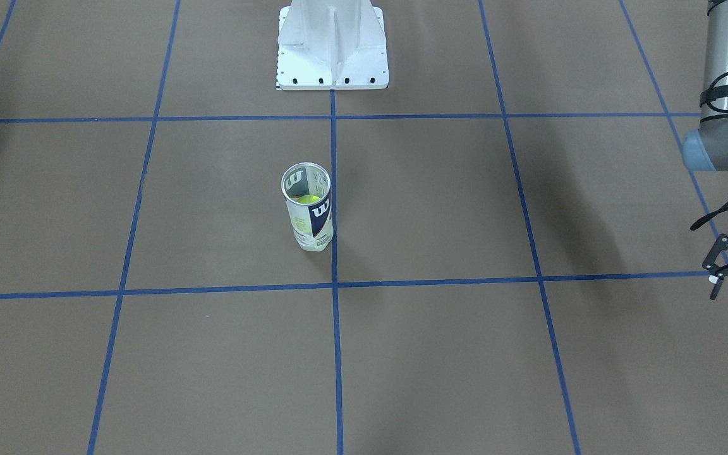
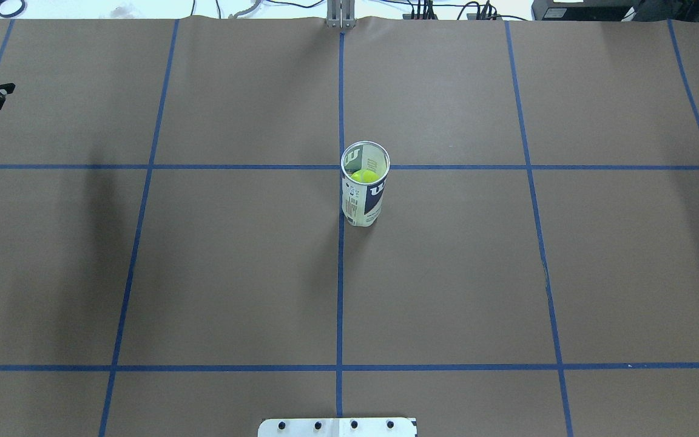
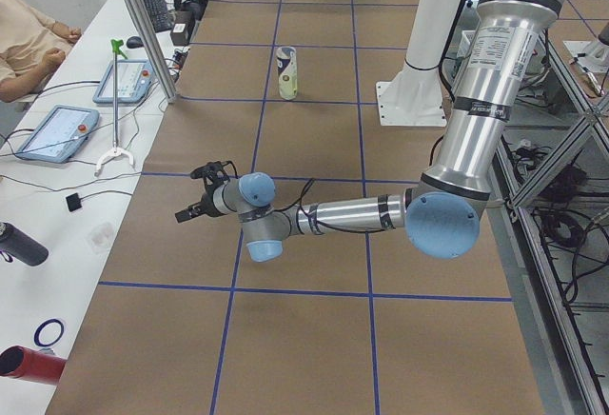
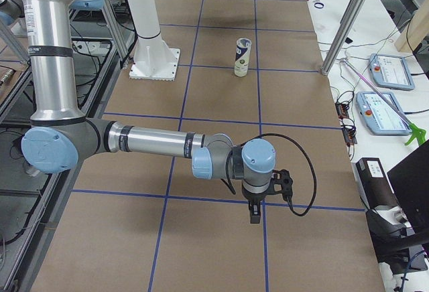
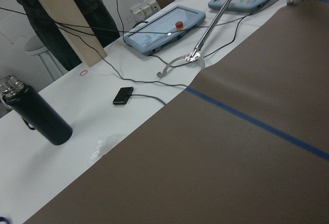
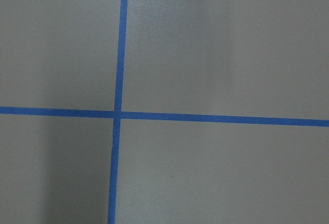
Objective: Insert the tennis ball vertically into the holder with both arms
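Observation:
The holder (image 1: 310, 218) is a clear can with a white and navy label. It stands upright near the middle of the table, open end up, and is also seen at a distance in the left side view (image 3: 287, 72). A yellow-green tennis ball (image 2: 364, 176) sits inside it, below the rim. My left gripper (image 1: 711, 265) hovers far off at the table's left end, open and empty. My right gripper (image 4: 255, 215) points down at the table's right end; it shows only in the right side view, so I cannot tell whether it is open or shut. Neither gripper is near the holder.
The white pedestal base (image 1: 332, 57) stands on the robot's side of the holder. Blue tape lines (image 6: 119, 114) grid the brown table. Beyond the far edge a white bench carries tablets (image 5: 164, 26), cables and a dark bottle (image 5: 36, 116). A person (image 3: 29, 44) sits there.

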You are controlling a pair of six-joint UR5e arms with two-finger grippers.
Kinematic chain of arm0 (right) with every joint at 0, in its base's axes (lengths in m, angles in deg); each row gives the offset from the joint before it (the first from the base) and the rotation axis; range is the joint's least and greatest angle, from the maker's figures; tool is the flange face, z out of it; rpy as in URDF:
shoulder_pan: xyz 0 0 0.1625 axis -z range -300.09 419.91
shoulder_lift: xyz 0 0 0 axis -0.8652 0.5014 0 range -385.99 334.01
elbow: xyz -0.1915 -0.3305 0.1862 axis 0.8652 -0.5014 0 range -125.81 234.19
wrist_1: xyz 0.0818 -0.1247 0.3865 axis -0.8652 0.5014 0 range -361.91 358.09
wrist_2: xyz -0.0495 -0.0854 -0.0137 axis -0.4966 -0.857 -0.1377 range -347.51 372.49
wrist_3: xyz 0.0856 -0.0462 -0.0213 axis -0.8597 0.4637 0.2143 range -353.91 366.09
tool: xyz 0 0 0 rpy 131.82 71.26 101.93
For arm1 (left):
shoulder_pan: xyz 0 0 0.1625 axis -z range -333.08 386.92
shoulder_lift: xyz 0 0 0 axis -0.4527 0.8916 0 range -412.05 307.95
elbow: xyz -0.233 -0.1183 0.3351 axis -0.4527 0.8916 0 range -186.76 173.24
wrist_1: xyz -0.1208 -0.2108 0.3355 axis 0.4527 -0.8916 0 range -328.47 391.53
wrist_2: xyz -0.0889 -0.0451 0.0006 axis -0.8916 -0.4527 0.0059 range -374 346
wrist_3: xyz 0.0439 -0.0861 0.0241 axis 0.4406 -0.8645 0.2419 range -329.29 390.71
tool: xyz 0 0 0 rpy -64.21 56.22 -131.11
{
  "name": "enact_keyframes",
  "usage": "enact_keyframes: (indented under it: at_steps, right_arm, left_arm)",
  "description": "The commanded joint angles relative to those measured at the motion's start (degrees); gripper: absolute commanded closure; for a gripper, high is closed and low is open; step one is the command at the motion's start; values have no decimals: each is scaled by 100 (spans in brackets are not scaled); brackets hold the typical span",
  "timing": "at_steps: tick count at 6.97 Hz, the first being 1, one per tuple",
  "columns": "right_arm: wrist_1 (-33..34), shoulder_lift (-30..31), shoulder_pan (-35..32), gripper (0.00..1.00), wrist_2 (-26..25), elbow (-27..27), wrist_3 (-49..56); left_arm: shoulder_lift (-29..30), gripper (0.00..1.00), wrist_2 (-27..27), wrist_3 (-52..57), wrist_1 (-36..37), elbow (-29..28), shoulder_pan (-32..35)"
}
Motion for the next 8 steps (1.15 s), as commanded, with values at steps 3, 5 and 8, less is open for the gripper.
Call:
enact_keyframes:
  at_steps: [3, 5, 8]
  right_arm:
    - [0, -12, -50, 0, 0, 17, -30]
    - [0, 5, -50, 0, 0, 34, -39]
    - [0, -4, -41, 0, 0, 34, -13]
  left_arm:
    - [529, 0, -852, 202, 4715, 680, 1321]
    - [649, 0, -1055, 184, 6110, 1137, 1648]
    - [-19, 0, -2129, 193, 6461, 1314, 1807]
